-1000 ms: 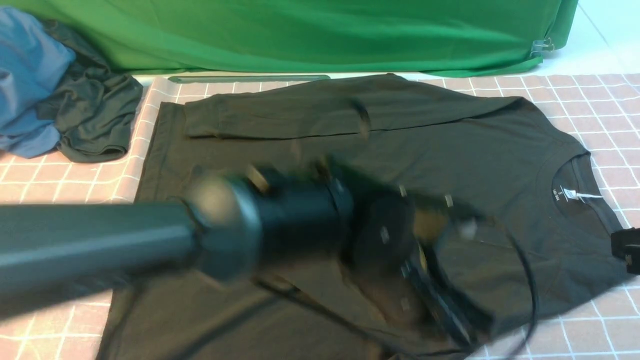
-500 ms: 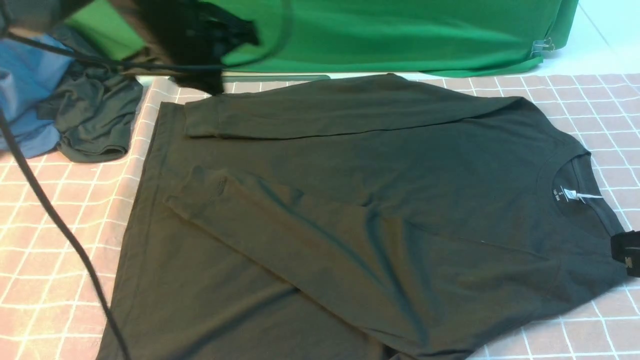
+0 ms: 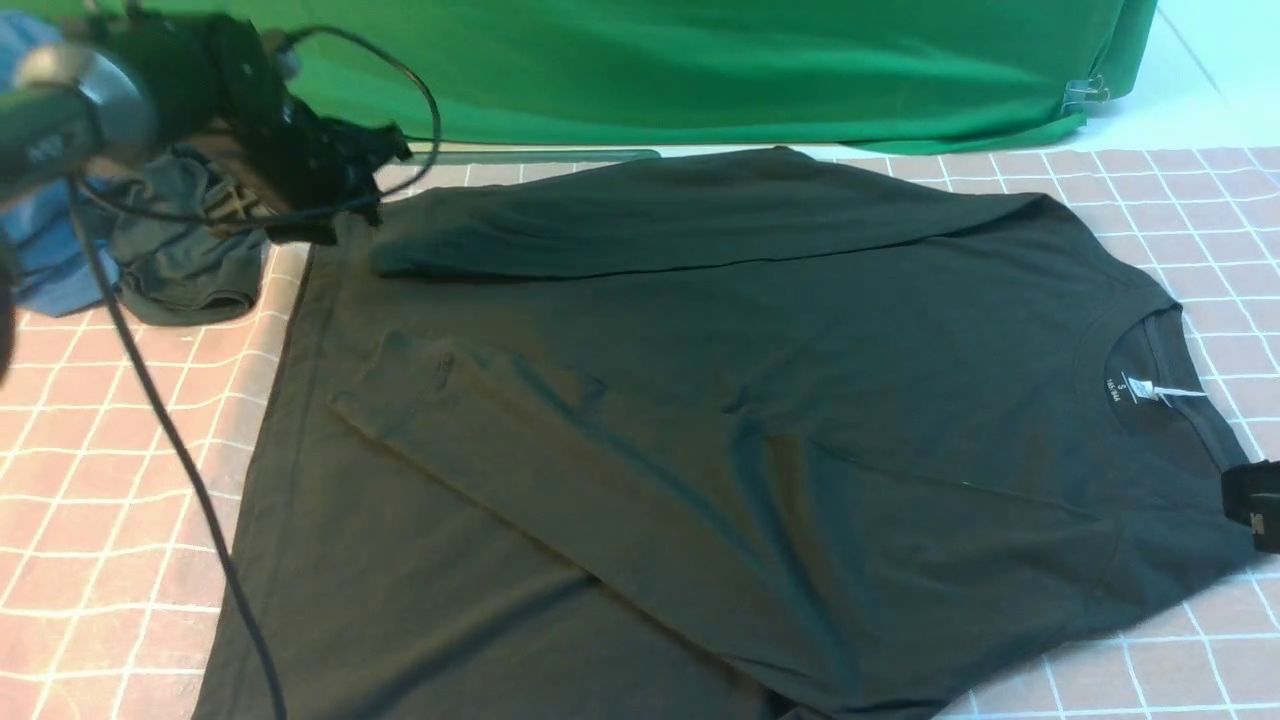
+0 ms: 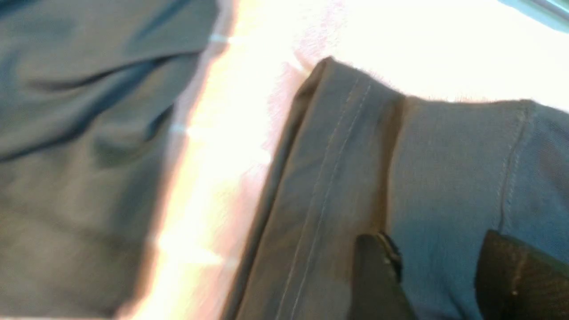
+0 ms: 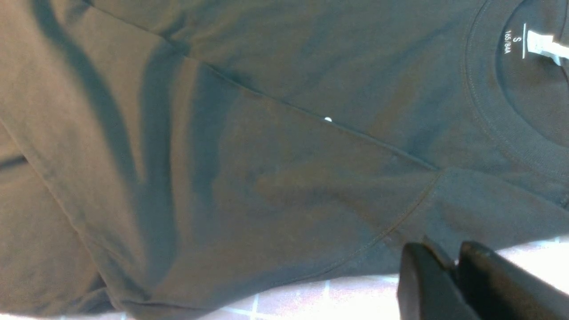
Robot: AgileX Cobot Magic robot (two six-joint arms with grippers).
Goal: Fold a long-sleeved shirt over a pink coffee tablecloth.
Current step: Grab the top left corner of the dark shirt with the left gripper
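The large black crew-neck long-sleeved shirt (image 3: 720,420) lies flat on the wide dusty-pink tablecloth with thin white grid lines (image 3: 110,420). Its collar is to the right, and both sleeves are folded across the body.

The left gripper (image 4: 433,249) hovers at the shirt's far left corner. Its fingers (image 4: 378,275) are spread apart over the far sleeve's stitched cuff, and nothing is pinched between them.

The right gripper (image 5: 444,253) sits at the shirt's near right shoulder edge with its fingers drawn close, only a thin slit between them. They do not nip the cloth.

In the front view the right gripper is cut off by the frame's right edge, and the shirt's near hem runs off the bottom. The left wrist view is blurred and the tablecloth there is washed out. The folded near sleeve covers the chest, and only a white speck (image 5: 328,119) shows at its edge.

A white neck label (image 5: 540,44) hangs inside the collar, beside the print "S 165/84A" (image 5: 513,42).
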